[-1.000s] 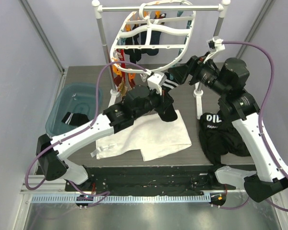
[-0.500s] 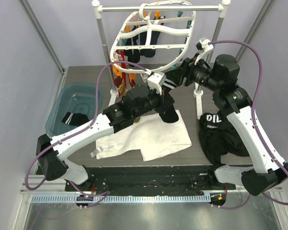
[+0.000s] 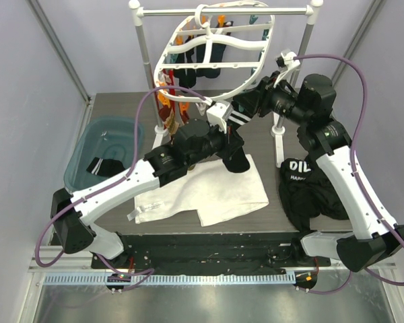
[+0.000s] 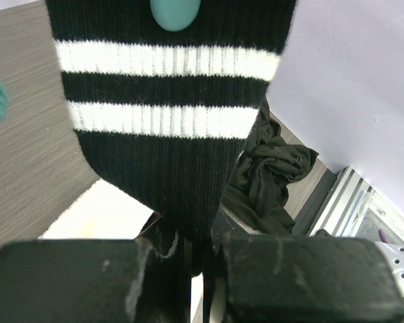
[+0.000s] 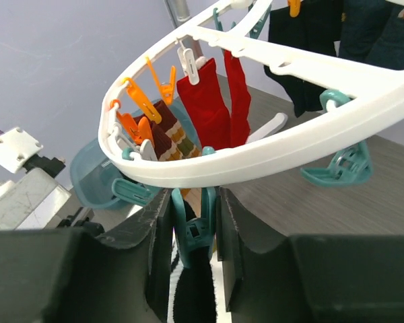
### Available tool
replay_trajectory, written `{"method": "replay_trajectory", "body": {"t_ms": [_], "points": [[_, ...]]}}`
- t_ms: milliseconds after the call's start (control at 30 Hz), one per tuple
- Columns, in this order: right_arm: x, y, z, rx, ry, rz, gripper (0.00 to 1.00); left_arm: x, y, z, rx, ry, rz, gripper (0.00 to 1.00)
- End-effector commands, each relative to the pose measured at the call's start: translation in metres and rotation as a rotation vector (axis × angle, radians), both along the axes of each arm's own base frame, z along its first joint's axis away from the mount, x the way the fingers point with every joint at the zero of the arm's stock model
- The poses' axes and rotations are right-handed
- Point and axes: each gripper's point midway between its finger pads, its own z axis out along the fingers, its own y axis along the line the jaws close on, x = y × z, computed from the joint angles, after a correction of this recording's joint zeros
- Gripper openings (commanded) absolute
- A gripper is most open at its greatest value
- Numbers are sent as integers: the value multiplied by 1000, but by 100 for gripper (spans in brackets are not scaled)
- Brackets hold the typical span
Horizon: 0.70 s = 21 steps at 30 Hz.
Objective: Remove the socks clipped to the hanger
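Right wrist view: my right gripper (image 5: pixel 194 202) pinches a teal clip (image 5: pixel 192 232) on the hanger (image 5: pixel 289 145). My left gripper (image 4: pixel 188 250) is closed on the black sock (image 4: pixel 168 148).

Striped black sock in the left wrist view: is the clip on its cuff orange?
No, the clip gripping the cuff of the black sock, just above its two white stripes, is teal.
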Motion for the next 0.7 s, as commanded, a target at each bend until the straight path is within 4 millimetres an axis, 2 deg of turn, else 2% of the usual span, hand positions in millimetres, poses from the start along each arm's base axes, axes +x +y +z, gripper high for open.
{"method": "replay_trajectory", "body": {"t_ms": [0,100,333,500,633,667], "points": [[-2,-5,23,49,-60,-8,22,0,5,36,-68,-49,7,0],[-1,-8,23,58,-51,-17,12,2,7,33,-58,-44,20,0],[-2,-11,25,70,-42,-19,2,15,27,18,-35,-19,116,0],[-4,-12,25,72,-44,-22,1,21,45,0,-27,28,174,0],[-4,-13,24,74,-38,-25,1,27,68,-13,-6,61,243,0],[-4,-13,24,78,-33,-25,1,27,75,-9,-17,61,262,0]]}}
